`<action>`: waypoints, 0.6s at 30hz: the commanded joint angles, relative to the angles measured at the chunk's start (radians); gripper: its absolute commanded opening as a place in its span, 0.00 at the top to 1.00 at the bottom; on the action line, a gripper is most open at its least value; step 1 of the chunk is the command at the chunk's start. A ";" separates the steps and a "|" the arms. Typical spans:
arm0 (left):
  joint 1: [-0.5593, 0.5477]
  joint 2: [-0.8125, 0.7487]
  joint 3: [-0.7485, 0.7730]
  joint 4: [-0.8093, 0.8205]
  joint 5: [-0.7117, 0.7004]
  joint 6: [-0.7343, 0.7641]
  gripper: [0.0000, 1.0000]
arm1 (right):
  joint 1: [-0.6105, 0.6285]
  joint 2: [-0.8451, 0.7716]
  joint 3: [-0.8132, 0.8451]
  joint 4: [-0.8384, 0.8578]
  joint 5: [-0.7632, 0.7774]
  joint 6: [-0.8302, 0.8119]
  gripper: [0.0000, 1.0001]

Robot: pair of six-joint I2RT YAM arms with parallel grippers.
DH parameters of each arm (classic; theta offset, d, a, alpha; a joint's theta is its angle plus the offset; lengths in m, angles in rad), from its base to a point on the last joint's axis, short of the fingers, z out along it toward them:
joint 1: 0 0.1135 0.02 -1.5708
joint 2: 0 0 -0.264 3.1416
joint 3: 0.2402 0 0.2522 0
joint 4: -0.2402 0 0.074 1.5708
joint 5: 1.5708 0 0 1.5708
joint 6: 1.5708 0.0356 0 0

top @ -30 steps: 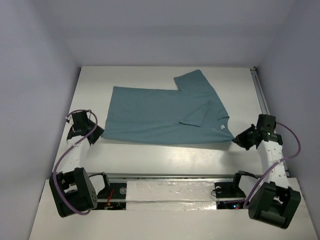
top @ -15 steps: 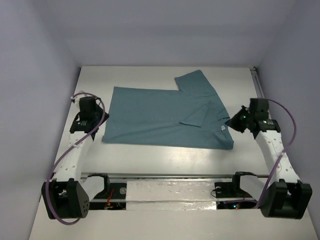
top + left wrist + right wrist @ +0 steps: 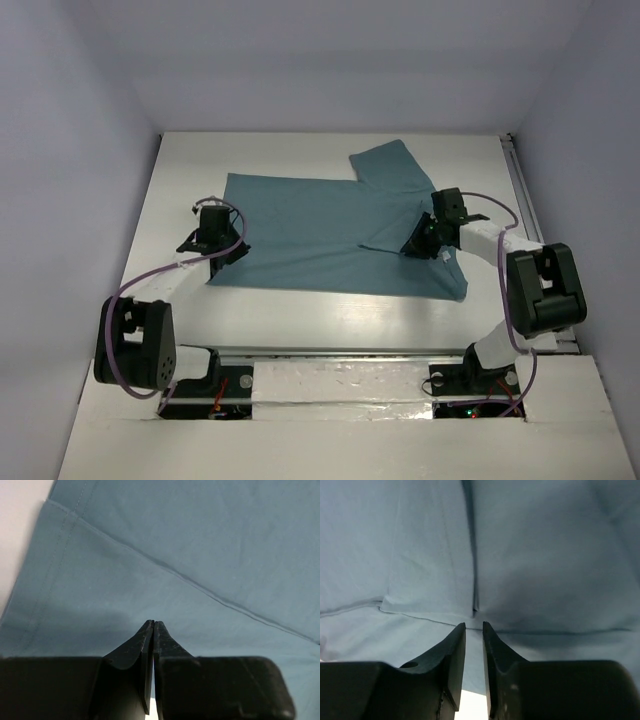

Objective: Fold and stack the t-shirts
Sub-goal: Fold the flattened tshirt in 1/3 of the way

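One teal t-shirt (image 3: 320,225) lies flat on the white table (image 3: 300,320), with one sleeve sticking out toward the back and a small white neck label (image 3: 440,257) near its right end. My left gripper (image 3: 228,243) hovers low over the shirt's left hem, its jaws pressed together with nothing seen between them; the left wrist view shows its tips (image 3: 153,623) over smooth teal cloth (image 3: 200,555) crossed by a seam. My right gripper (image 3: 414,245) is over the folded sleeve near the collar. Its jaws (image 3: 474,626) stand a narrow gap apart above the cloth (image 3: 535,555).
A metal rail (image 3: 520,190) runs along the table's right edge. Grey walls close in the left, back and right sides. The arm bases and their mounting bar (image 3: 340,352) line the near edge, with purple cables looping off both arms.
Both arms swung inward from beside the table's sides onto the shirt. The left jaws closed. The right jaws closed and then parted slightly.
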 commanded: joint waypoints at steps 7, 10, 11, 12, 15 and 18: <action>-0.004 0.096 0.070 0.075 -0.013 0.033 1.00 | 0.043 0.061 0.027 0.121 0.024 0.046 0.71; -0.013 0.087 0.050 0.084 -0.003 0.033 1.00 | 0.043 0.078 0.034 0.098 0.066 0.049 0.72; -0.013 0.075 0.044 0.082 -0.004 0.035 1.00 | 0.043 0.080 0.033 0.098 0.067 0.049 0.72; -0.013 0.070 0.039 0.081 -0.004 0.038 1.00 | 0.043 0.078 0.031 0.101 0.069 0.050 0.72; -0.022 0.052 0.019 0.084 0.008 0.038 1.00 | 0.043 0.084 0.033 0.101 0.075 0.050 0.71; -0.031 0.040 0.010 0.084 0.005 0.035 1.00 | 0.053 0.098 0.054 0.088 0.064 0.041 0.86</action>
